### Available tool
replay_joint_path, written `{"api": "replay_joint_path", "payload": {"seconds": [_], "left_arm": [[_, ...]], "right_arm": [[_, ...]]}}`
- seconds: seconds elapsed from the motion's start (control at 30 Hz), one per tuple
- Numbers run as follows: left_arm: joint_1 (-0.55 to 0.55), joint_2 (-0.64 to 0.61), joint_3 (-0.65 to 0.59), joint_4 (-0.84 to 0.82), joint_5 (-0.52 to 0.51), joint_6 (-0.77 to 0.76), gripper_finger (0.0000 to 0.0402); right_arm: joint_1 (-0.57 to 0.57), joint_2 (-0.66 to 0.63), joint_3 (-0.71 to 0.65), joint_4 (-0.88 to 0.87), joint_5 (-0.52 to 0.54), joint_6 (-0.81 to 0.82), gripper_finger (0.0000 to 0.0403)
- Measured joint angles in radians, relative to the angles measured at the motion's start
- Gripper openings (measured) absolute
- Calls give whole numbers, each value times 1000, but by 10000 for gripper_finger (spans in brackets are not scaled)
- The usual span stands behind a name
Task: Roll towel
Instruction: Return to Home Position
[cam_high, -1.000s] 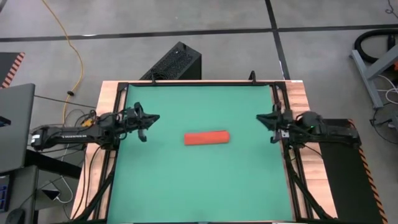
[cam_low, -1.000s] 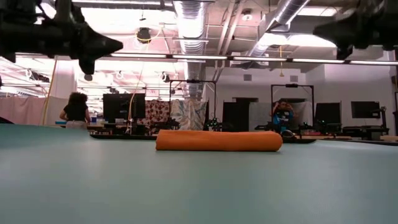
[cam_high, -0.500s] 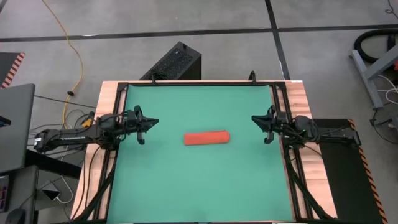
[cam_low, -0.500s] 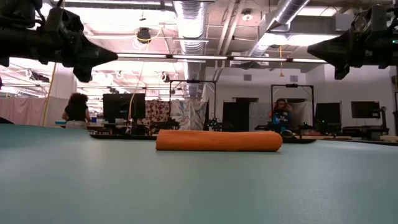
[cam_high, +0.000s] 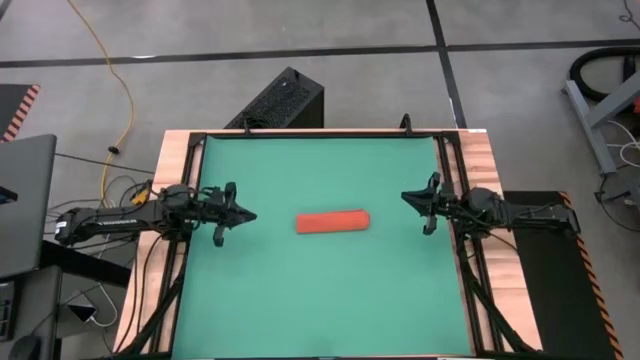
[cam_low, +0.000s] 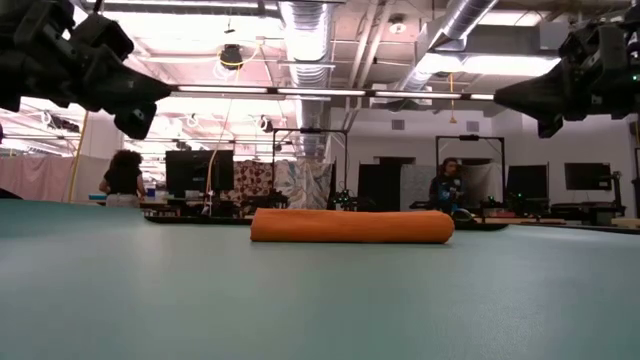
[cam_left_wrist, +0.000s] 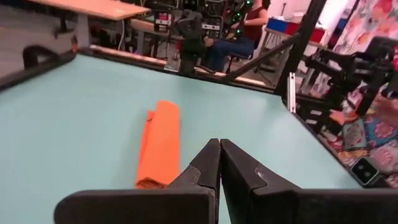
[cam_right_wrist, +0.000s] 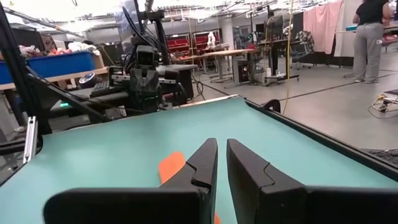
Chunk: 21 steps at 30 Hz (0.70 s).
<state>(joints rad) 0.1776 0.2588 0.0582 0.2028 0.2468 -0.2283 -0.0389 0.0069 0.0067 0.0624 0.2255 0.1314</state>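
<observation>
Two dark arms sit at opposite sides of the table, each reaching only a little way in over the green mat (cam_high: 320, 300), and neither touches anything. Between them, near the middle of the mat, lies the towel (cam_high: 333, 221), an orange-red cloth wound into a tight, even roll whose long axis runs from one arm toward the other. From table height the towel (cam_low: 351, 226) shows as a low cylinder resting flat on the mat, rounded at both ends. The left gripper (cam_high: 247, 215) hovers above the mat's left part, pointing at the roll and well apart from it. In its own wrist view the left gripper (cam_left_wrist: 219, 142) has its two fingers pressed together with nothing between them, and the towel (cam_left_wrist: 159, 144) stretches away lengthwise just ahead. The right gripper (cam_high: 405, 197) hangs over the mat's right edge, likewise aimed inward and well clear of the roll. Seen from the right wrist, the right gripper (cam_right_wrist: 222, 142) has its fingers drawn together with only a thin slit left and empty, and one end of the towel (cam_right_wrist: 169, 167) peeks out beyond them. Beyond the table a person (cam_low: 122, 172) stands in the room, and a black box (cam_high: 283, 100) sits on the floor by the far edge.
</observation>
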Motion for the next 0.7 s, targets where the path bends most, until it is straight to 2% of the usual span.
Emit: {"api": "replay_joint_path", "payload": {"seconds": [0.23, 0.5, 0.7], "left_arm": [[0, 0, 0, -84, 1, -116, 0], [0, 0, 0, -263, -14, -108, 0], [0, 10, 8, -326, -92, -108, 0]], "right_arm": [[-1, 3, 0, -3, 0, 0, 58], [-1, 3, 0, -7, 0, 0, 58], [-1, 3, -1, -9, 0, 0, 58]]}}
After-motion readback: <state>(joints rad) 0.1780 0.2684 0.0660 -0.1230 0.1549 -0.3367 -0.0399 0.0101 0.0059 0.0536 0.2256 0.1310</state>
